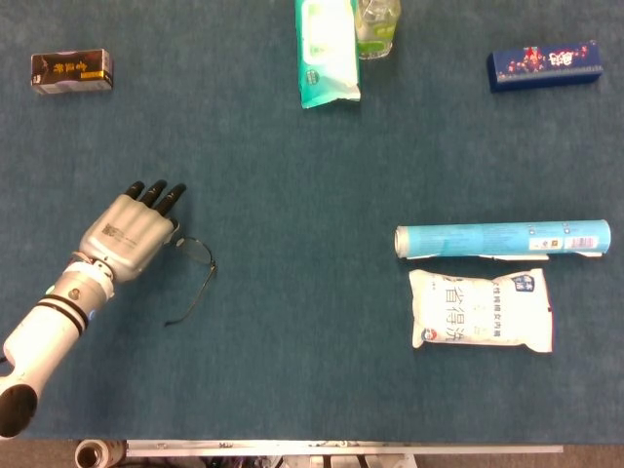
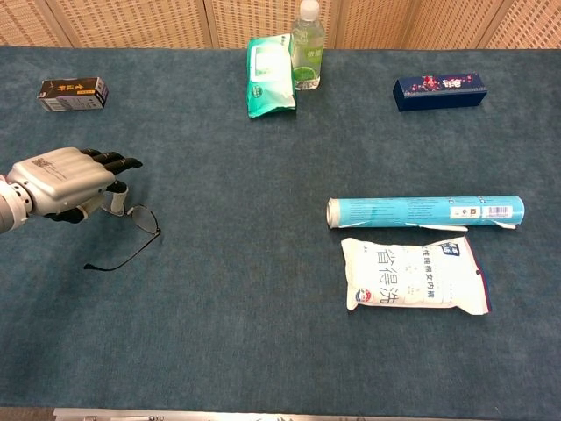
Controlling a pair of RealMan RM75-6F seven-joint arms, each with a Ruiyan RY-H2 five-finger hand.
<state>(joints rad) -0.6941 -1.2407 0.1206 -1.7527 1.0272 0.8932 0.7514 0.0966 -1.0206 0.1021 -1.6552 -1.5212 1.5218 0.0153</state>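
Left robot hand [image 2: 66, 182] holds thin glasses [image 2: 131, 237] by one end, low over the left side of the blue-green cloth desk [image 2: 245, 333]. Woven brown wall panels [image 2: 131, 22] run along the far edge.

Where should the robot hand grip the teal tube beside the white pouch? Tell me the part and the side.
Grip the teal tube around its middle, coming straight down from above. It lies flat on the table, long axis left to right, so fingers can close across its narrow width. Its near side sits close against the white pouch, so finger room there looks tight; the far side is free.
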